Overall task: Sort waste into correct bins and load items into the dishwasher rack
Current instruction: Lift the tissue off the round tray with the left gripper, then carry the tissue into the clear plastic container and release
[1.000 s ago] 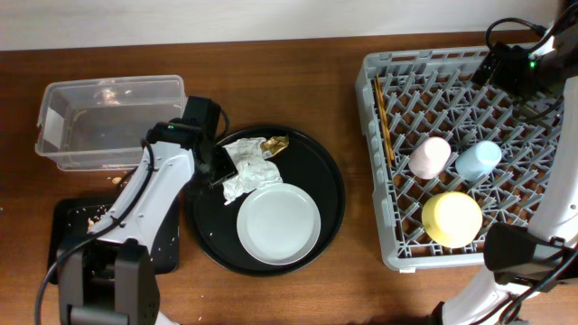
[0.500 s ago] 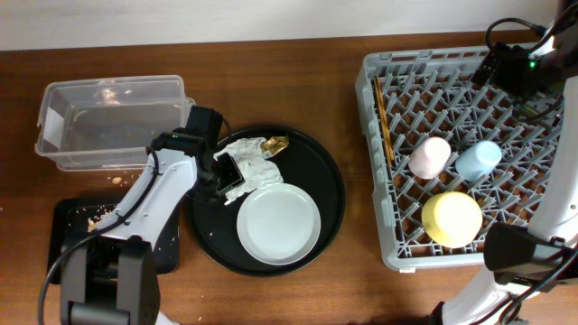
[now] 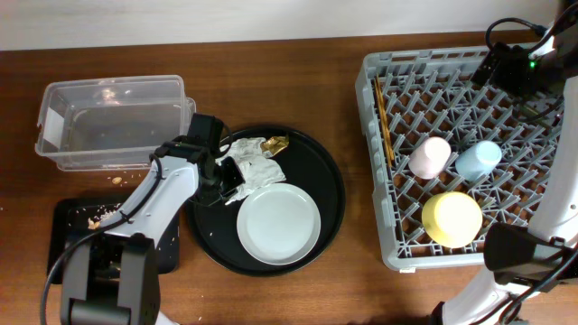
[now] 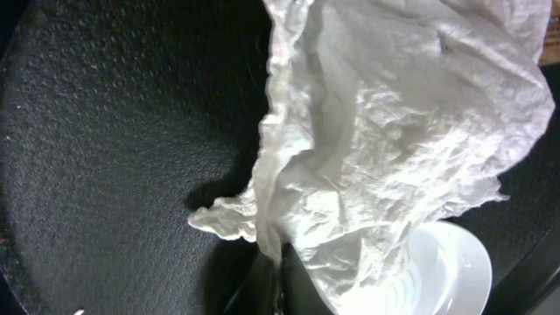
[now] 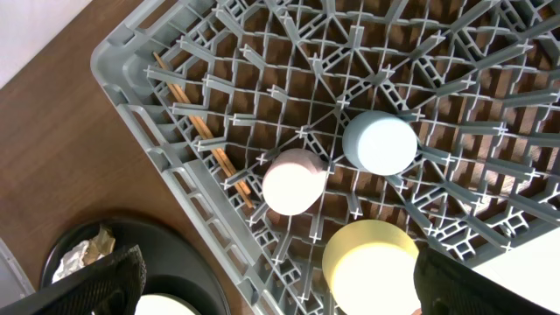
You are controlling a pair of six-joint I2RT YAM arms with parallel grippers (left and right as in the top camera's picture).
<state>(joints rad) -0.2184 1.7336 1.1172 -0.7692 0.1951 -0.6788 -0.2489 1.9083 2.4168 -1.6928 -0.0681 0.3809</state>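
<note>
My left gripper (image 3: 227, 177) (image 4: 278, 264) is shut on a fold of the crumpled white tissue (image 3: 250, 165) (image 4: 394, 131), which lies on the round black tray (image 3: 330, 203) beside the pale-grey plate (image 3: 278, 224). A gold-brown wrapper (image 3: 275, 143) rests at the tissue's far edge. In the grey dishwasher rack (image 3: 377, 77) (image 5: 140, 96) sit the pink cup (image 3: 430, 156) (image 5: 295, 181), blue cup (image 3: 478, 161) (image 5: 380, 143), yellow bowl (image 3: 452, 218) (image 5: 372, 267) and chopsticks (image 3: 386, 126) (image 5: 206, 131). High over the rack's far right corner, my right gripper (image 3: 508, 70) (image 5: 280, 262) is open and holds nothing.
The clear tub (image 3: 108, 122) stands at the back left. In front of it sits the small black tray (image 3: 81, 236) with crumbs (image 3: 95, 215) inside. More crumbs (image 3: 117, 179) lie on the wood between the two bins.
My left gripper slid a little to the right onto the tissue's near edge and closed on it. The right arm stayed still.
</note>
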